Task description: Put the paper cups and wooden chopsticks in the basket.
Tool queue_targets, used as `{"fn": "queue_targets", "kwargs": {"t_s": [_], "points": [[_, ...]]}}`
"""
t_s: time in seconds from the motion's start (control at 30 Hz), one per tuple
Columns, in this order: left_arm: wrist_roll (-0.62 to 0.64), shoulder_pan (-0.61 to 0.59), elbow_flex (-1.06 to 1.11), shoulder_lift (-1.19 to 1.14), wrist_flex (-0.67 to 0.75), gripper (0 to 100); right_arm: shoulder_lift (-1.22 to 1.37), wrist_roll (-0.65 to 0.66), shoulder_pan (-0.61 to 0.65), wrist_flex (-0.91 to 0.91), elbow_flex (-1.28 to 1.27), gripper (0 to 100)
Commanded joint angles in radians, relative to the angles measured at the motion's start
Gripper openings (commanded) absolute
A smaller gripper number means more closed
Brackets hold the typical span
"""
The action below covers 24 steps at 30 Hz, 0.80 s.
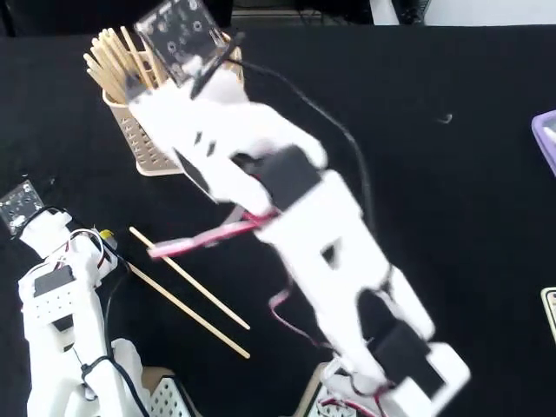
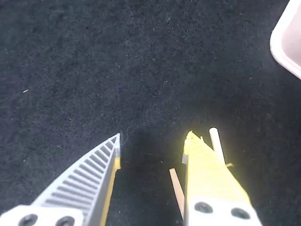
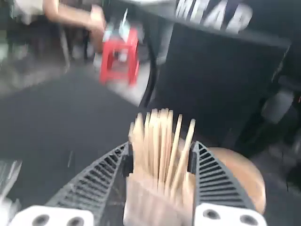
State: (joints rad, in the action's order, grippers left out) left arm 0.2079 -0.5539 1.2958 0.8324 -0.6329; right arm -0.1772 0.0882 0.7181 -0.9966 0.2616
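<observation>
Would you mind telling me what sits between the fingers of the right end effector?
In the right wrist view, a fanned bundle of wooden chopsticks stands between the fingers of the right end effector, rising from the cream slotted basket.

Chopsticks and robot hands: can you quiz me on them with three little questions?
1. True or false: two loose wooden chopsticks lie flat on the black table.
2. Where does the big bunch of wooden chopsticks stand? A: in the cream slotted plastic basket. B: in a glass jar. C: on a blue plate.
3. Fill the gap: the left hand is ____ (open or shut).
Key: 1 true; 2 A; 3 open.
</observation>
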Motion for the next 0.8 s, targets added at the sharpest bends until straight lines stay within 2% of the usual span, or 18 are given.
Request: {"fn": "queue_targets", "kwargs": {"t_s": [0.0,0.1,0.23,0.33,0.43,0.63,0.77], "points": [[0.003,-0.007,-0.007,0.021,0.018,21,-0.102,0.002,0.046,-0.371,-0.024,20.5],[0.003,-0.05,-0.013,0.023,0.018,21,-0.125,0.002,0.064,-0.489,-0.102,20.5],[0.003,-0.255,-0.074,0.023,0.018,21,-0.139,0.002,0.066,-0.497,-0.308,20.5],[0.003,-0.383,-0.113,0.023,0.015,21,-0.134,0.003,0.081,-0.419,-0.504,20.6],[0.008,-0.456,-0.13,0.023,0.012,21,-0.14,0.003,0.118,-0.27,-0.713,21.7],[0.011,-0.492,-0.13,0.023,0.012,21,-0.139,0.002,0.241,-0.037,-0.989,38.7],[0.011,-0.478,-0.128,0.021,0.017,21,-0.14,-0.009,0.325,-0.032,-0.99,39.3]]}}
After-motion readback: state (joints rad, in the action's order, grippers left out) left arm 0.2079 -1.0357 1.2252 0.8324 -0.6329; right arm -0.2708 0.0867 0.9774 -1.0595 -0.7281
